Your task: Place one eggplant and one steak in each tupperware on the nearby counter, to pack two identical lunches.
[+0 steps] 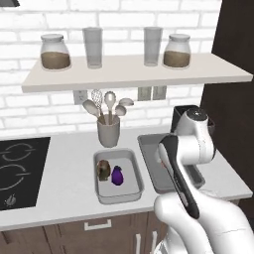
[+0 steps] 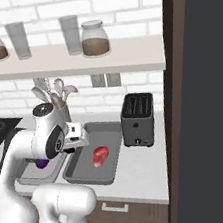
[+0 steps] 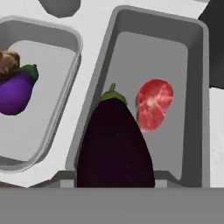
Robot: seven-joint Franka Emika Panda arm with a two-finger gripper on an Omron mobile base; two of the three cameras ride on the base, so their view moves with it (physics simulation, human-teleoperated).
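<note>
My gripper is shut on the very dark eggplant, which hangs stem-forward over the near left part of the darker tupperware. A pink-red steak lies flat on that tray's floor, just right of the eggplant's stem; the same steak shows in the right base view. To the left stands the light grey tupperware, which holds the bright purple eggplant and the brown lumpy steak side by side. In the left base view my own arm hides the hand.
A utensil holder stands behind the light tray. The black stovetop lies to the left, a dark toaster right of the darker tray. A shelf with jars and glasses hangs overhead; a tall dark cabinet side closes the right.
</note>
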